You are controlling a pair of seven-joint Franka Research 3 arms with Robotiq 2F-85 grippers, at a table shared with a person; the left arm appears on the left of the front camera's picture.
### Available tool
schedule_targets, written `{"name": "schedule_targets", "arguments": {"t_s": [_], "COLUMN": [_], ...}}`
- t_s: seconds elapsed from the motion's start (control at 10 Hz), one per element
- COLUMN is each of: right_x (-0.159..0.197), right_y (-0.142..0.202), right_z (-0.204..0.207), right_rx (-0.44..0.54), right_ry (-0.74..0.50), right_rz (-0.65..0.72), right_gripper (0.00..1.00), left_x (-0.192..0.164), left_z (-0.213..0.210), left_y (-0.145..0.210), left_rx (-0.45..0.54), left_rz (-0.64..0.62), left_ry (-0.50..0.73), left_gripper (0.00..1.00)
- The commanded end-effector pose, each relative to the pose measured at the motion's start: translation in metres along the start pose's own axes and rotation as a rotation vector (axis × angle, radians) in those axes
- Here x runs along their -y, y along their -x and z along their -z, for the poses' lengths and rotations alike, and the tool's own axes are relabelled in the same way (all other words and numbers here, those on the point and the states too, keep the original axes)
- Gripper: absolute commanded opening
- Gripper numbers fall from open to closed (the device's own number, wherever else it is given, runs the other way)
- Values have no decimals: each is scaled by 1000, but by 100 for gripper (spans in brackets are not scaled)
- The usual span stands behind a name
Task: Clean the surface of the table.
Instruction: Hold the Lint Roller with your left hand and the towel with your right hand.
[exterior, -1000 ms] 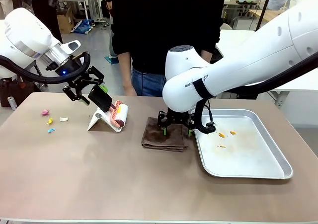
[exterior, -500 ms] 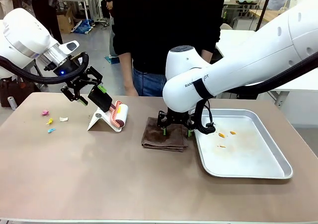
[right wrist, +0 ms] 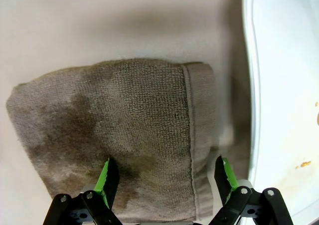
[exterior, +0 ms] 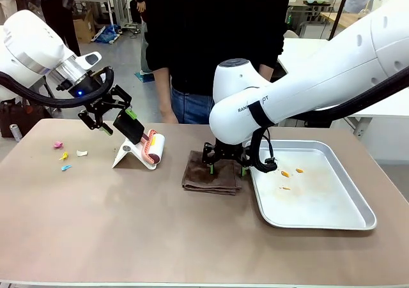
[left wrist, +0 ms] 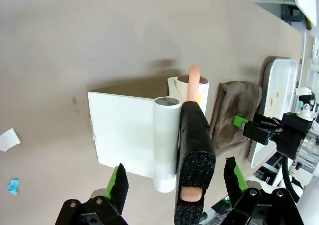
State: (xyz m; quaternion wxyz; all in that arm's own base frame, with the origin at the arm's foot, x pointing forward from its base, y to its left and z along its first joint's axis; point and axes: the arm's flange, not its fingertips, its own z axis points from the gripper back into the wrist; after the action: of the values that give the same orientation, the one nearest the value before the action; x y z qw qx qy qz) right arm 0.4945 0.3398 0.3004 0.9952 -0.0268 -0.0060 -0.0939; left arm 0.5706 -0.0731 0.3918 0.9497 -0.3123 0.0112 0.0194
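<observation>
Across the whole foreground lies the table (exterior: 128, 237), its tan-brown top running from the robot's side to the person (exterior: 211, 39) in dark clothes standing at the far edge; the right arm (exterior: 307, 90) reaches in over it, and on its white casing only the letters "RAN" and "PT" can be read, a black strap covering the rest; a silver metal tray (exterior: 358, 219) sits on the table's right part, with a folded brown cloth (exterior: 208, 176) just beside its left rim; the right gripper (exterior: 227, 168) hangs over the cloth's right half, its green-padded fingers (right wrist: 108, 174) spread wide and pinching nothing; left of the cloth stands a lint roller (exterior: 153, 149) on a white stand (exterior: 128, 154); the left gripper (exterior: 121, 119) has its fingers (left wrist: 119, 180) spread on either side of the roller's black handle (left wrist: 194, 135), not pressed against it; farther left lie small paper scraps, pink (exterior: 58, 144), white (exterior: 82, 152), yellow (exterior: 64, 155) and blue (exterior: 66, 168); orange crumbs (exterior: 285, 173) dot the tray's floor.
</observation>
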Motion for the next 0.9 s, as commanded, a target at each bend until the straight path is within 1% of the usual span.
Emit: {"name": "schedule_targets", "arguments": {"t_s": [0.0, 0.2, 0.3, 0.4, 0.5, 0.6, 0.7, 0.8], "right_x": [8, 8, 10, 10, 11, 11, 11, 11], "right_y": [1, 1, 1, 1, 1, 1, 0, -1], "right_z": [2, 2, 3, 3, 3, 4, 4, 6], "right_rx": [-8, -11, -2, -16, -20, -24, -27, -35], "right_ry": [-24, -20, -10, -14, -19, -22, -31, -37], "right_rz": [-8, -6, -6, -6, -5, -7, -9, -12], "right_gripper": [100, 100, 67, 40, 7, 0, 0, 0], "left_x": [-1, -1, 0, 0, 0, 0, 1, 1], "left_z": [-3, -2, -1, -2, -2, -2, -2, -2], "left_y": [-2, -2, -2, -2, -2, -2, -2, -2], "left_rx": [11, 1, 5, 6, 10, 10, 12, 15], "left_rz": [36, 54, 63, 74, 84, 88, 92, 95], "left_ry": [18, 17, 11, 20, 26, 27, 29, 32], "left_gripper": [100, 100, 41, 40, 0, 35, 0, 0]}}
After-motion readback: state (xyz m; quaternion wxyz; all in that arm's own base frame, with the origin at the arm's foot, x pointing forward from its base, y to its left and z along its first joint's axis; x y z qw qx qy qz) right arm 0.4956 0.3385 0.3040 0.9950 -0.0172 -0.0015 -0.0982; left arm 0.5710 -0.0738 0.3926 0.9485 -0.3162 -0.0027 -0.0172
